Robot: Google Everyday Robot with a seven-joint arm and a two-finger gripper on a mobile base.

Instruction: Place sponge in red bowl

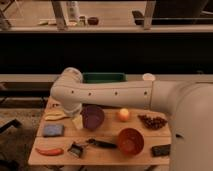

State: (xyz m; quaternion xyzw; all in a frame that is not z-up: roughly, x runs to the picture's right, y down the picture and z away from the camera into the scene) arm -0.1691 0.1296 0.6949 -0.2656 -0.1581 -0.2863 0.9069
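Dim room, dark wall behind. White arm spans the wooden table. Purple bowl at centre; red bowl front right. Sponge lies flat at left, well apart from it. Gripper hangs just left of the purple bowl; its state cannot be told.

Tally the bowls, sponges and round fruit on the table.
Bowls: 2, red bowl and purple bowl
Sponges: 1, the sponge
Round fruit: 1, orange fruit
Total: 4
The end effector hangs just left of the purple bowl, apart from the sponge.
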